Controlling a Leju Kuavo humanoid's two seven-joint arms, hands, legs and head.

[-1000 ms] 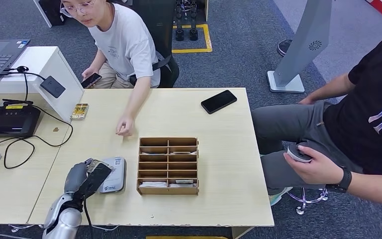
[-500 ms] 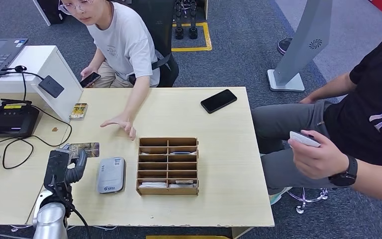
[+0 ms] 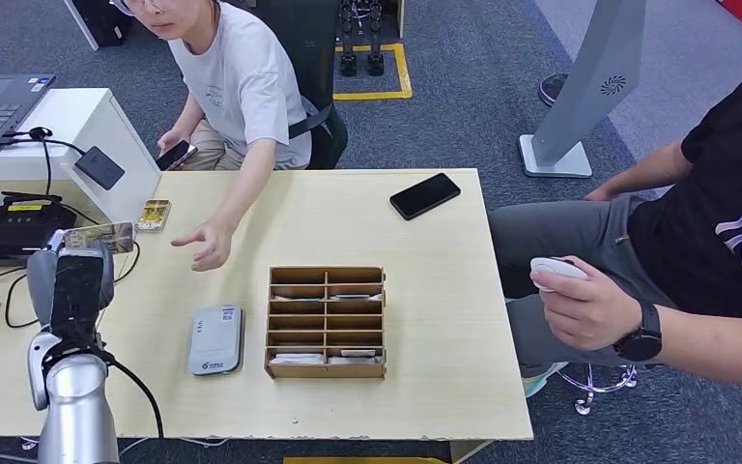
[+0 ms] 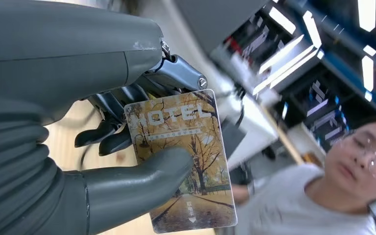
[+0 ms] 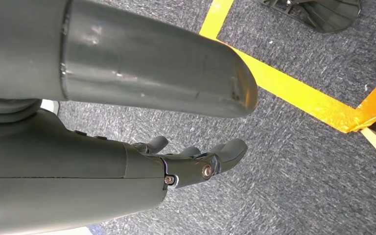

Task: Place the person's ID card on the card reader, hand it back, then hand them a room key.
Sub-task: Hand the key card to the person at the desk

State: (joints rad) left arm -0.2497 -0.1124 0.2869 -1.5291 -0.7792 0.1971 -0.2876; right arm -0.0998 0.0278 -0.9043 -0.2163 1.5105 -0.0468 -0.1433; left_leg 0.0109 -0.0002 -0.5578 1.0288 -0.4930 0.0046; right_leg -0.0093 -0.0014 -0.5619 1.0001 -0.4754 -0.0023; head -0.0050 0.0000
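My left hand (image 3: 75, 280) pinches the card (image 4: 183, 156); the person's open hand (image 3: 205, 244) waits just to its right.

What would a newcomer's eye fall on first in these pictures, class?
Probably the left hand, raised at the table's left end and pinching a card printed HOTEL over autumn trees. Next, the person's hand stretched out towards it, and the wooden compartment box mid-table beside the grey card reader.

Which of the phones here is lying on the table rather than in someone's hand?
The black phone lying flat near the table's far edge, on the side of the person in the black shirt. The other phone is held by the person in the white shirt, off the table.
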